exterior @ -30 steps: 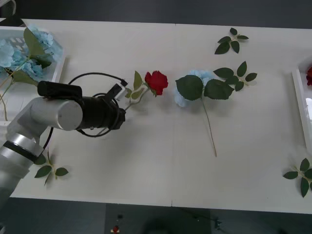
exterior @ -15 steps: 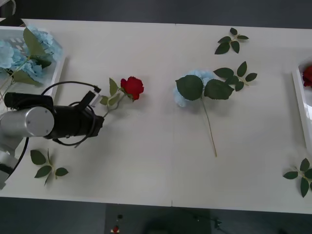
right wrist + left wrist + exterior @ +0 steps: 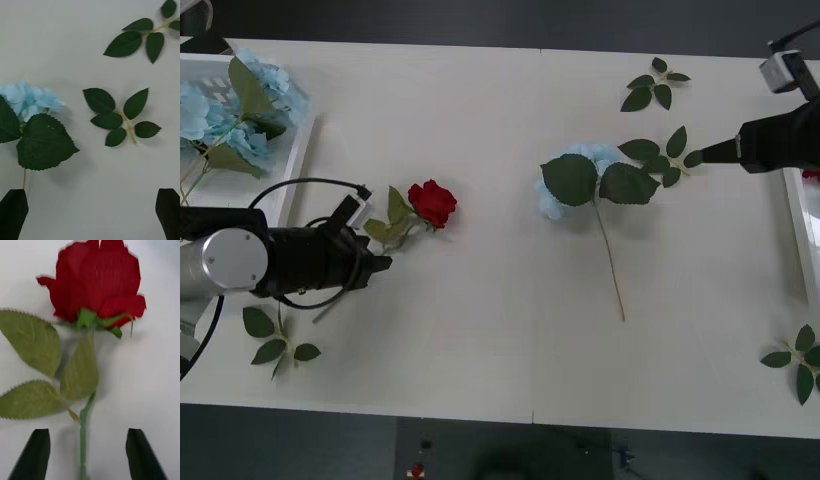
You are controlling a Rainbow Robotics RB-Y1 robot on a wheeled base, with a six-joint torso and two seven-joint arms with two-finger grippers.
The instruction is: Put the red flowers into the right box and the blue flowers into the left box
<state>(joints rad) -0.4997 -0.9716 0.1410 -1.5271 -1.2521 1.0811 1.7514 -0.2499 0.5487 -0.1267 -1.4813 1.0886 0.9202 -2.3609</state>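
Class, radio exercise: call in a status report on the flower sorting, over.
Left gripper at red rose stem, left side of table. Right gripper open to the right of blue flower. Leaf sprig lies close beside that bloom.

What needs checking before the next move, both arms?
1. Left gripper lined up on the red rose: ok, the stem runs straight out from it.
2. Left grip on the stem: no, the fingers are open.
3. Right gripper open: ok.
4. Right gripper centred on the blue hydrangea: not ok, the bloom is off to one side and a loose leaf sprig lies nearer the middle.
5. Rose in the right box: not ok, it lies near the left box.
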